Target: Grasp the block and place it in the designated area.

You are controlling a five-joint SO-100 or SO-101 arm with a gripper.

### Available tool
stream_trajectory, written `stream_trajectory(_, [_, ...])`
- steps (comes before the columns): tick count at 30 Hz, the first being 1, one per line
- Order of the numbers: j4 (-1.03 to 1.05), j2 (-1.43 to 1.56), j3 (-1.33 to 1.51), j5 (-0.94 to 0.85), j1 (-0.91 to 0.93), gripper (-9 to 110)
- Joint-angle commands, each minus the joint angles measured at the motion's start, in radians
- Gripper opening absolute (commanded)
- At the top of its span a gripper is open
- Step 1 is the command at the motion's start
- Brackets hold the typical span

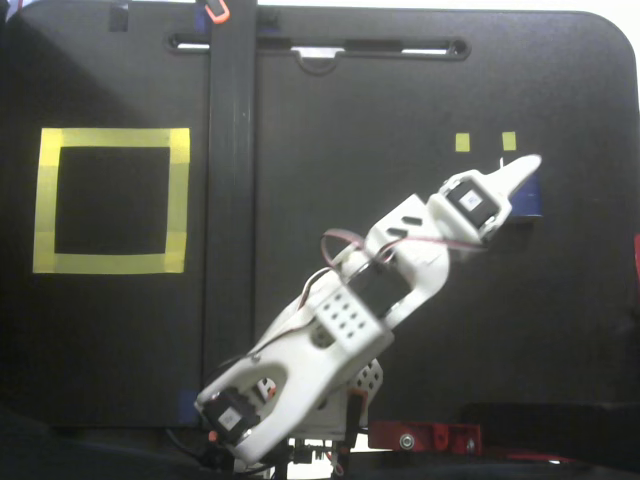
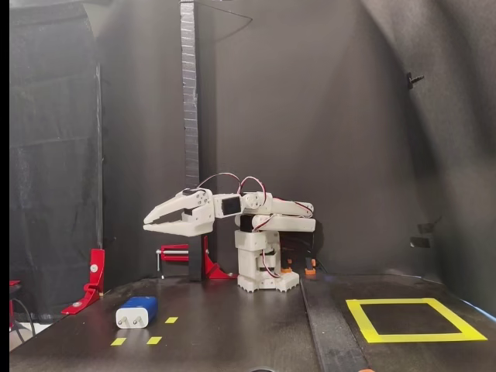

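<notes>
Jaws stood slightly parted, holding nothing; the gripper (image 2: 147,225) hung high above the table. In a fixed view, the block (image 2: 137,312) lay at left beside small yellow tape squares (image 2: 155,340); the designated area (image 2: 415,320) lay well apart, at right.

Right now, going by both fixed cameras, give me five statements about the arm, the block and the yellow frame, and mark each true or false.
1. The block lies on the table with nothing holding it. True.
2. The gripper is raised well above the block, not touching it. True.
3. The block sits inside the yellow tape frame. False: the frame is empty, and the block lies on the opposite side of the table, by the small yellow tape squares.
4. The jaws are clamped shut. False: the side view shows a gap between them.
5. In the top-down view the arm reaches toward the frame. False: it stretches toward the block's side, covering most of the block.
</notes>
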Motion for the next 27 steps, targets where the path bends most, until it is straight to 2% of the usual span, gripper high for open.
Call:
stream_trajectory(1, [0.002, -0.141, -0.147, -0.003, 0.002, 0])
stream_trajectory(10, [0.124, -0.591, -0.588, 0.005, -0.003, 0])
stream_trajectory(19, [0.442, -0.991, -1.023, 0.005, -0.002, 0])
stream_trajectory(27, [0.727, -1.227, -1.293, -0.011, -0.002, 0])
